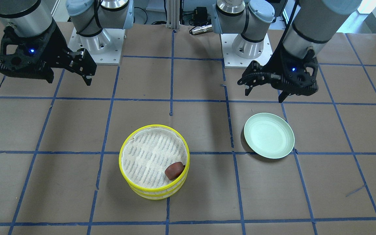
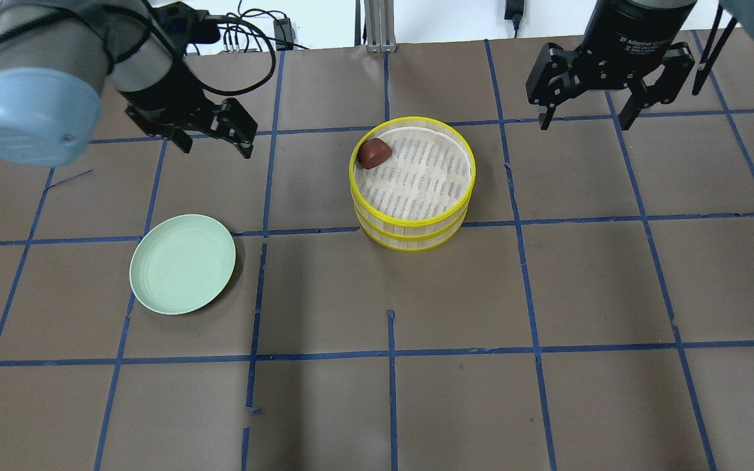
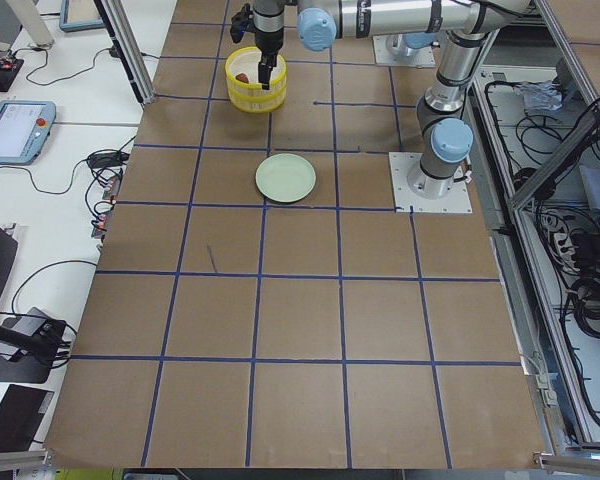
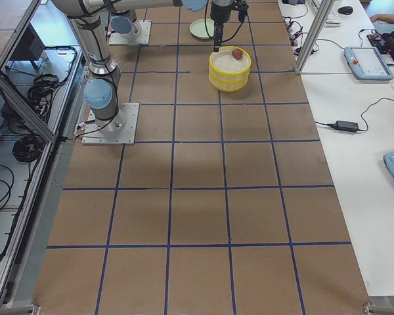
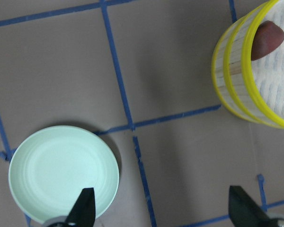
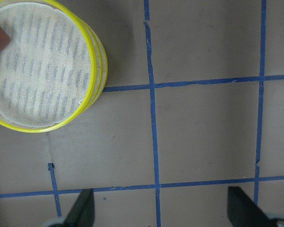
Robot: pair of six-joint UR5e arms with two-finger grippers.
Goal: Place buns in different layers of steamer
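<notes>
A yellow two-layer steamer (image 2: 413, 219) stands stacked mid-table, its top layer lined with white cloth. One red-brown bun (image 2: 374, 153) lies in the top layer against the rim; it also shows in the front view (image 1: 174, 170). The lower layer's inside is hidden. A pale green plate (image 2: 182, 263) is empty. My left gripper (image 2: 215, 147) is open and empty, raised near the plate and left of the steamer. My right gripper (image 2: 584, 124) is open and empty, raised to the steamer's right. The left wrist view shows the plate (image 5: 64, 172) and the steamer (image 5: 227, 71).
The table is brown paper with a blue tape grid. The two arm bases (image 1: 96, 45) stand at the robot's edge of the table. Cables and a tablet lie off the table's far edge in the side views.
</notes>
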